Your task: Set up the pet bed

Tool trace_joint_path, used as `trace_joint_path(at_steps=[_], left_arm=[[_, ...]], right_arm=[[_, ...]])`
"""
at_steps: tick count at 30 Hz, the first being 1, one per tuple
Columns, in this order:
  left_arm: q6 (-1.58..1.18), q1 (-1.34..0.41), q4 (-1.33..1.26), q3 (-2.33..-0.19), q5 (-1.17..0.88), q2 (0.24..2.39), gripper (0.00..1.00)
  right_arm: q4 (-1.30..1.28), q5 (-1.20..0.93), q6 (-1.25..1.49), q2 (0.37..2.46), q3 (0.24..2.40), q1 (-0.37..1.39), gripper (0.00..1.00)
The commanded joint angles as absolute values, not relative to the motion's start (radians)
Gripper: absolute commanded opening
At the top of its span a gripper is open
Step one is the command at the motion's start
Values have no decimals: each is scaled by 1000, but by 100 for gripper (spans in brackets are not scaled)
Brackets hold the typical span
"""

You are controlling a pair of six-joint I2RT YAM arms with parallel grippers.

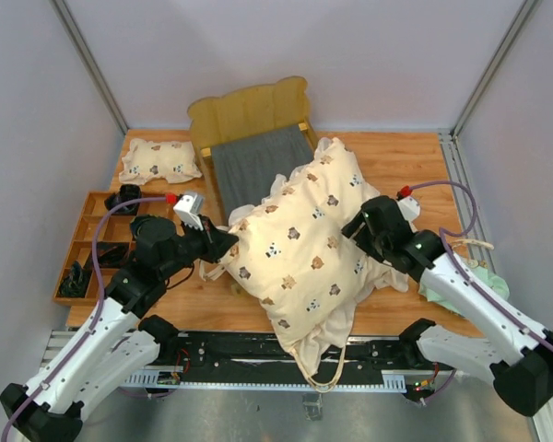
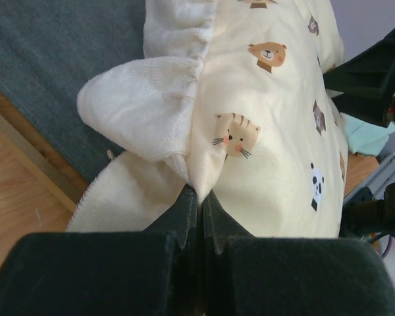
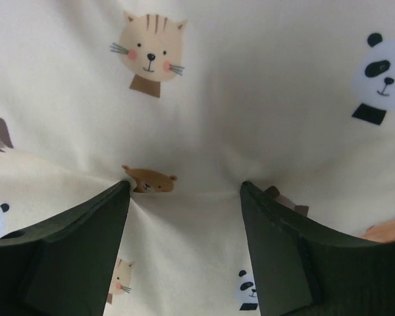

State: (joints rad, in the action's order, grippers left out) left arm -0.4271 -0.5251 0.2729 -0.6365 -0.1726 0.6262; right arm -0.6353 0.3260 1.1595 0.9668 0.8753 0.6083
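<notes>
Tray [image 1: 85, 247] of wooden compartments at the far left of the table [image 1: 401, 157], with dark small parts in some cells. Behind it, near the back left corner, a small bear-print pillow [image 1: 159, 161], flat on the wood. Just right of the tray, the left gripper [image 1: 223, 245], clamped on the ruffled left edge of the quilt [image 1: 300, 249]; in the left wrist view, fingers [image 2: 181, 220] pressed together with a fold of cream fabric pinched at their tips. At back centre, the pet bed [image 1: 249, 138], upright on the table, wavy headboard toward the rear wall, grey base bare on its left part and covered by the quilt at its near right corner. Quilt spread diagonally from the bed toward the near table edge, one corner hanging over that edge. On the quilt's right side, the right gripper [image 1: 362, 230], jaws wide apart, tips against the printed fabric, nothing pinched between them. Farther right, beneath the right arm, a mint-green cloth [image 1: 470, 281] at the table's edge.
</notes>
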Motion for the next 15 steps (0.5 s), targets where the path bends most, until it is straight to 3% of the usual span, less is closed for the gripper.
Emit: trace_joint_path(at_steps=[1, 2, 5, 15], left_arm=[[-424, -526, 252, -609, -161, 621, 0], [-423, -527, 251, -604, -159, 620, 0], [-422, -526, 246, -598, -155, 619, 0], [-448, -526, 172, -659, -289, 560, 0]], right_arm=[[-544, 324, 1178, 1085, 877, 618, 63], [-519, 316, 1157, 1106, 881, 618, 53], [-436, 294, 1059, 1111, 878, 618, 3], [-339, 268, 665, 940, 924, 620, 0]])
